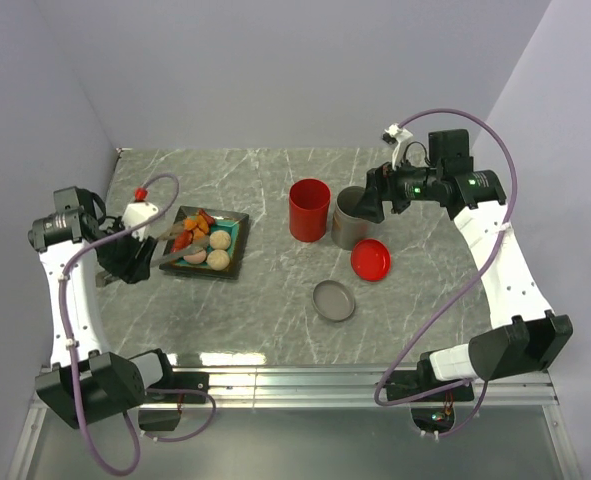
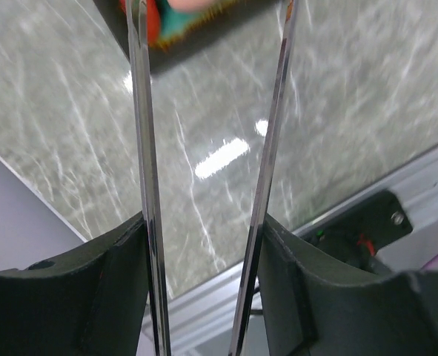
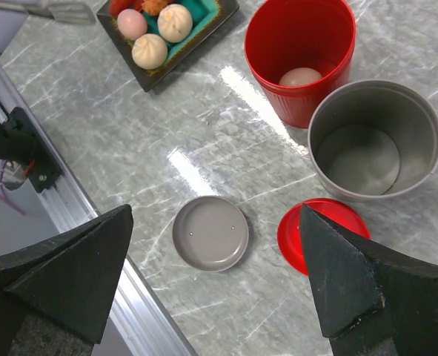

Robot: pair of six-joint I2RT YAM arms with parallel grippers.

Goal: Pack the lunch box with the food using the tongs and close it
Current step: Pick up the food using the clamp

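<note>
Here, left gripper [image 2: 204,297] clasping tongs [image 2: 144,185], beside tray [image 1: 241,243]

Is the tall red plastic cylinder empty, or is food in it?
Not empty: the right wrist view shows one pale beige ball lying inside the open tall red cylinder.

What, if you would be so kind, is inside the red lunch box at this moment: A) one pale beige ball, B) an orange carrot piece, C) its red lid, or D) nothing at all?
A: the right wrist view looks down into the lunch box and shows one pale beige ball on its bottom; the red lid lies outside it.
</note>
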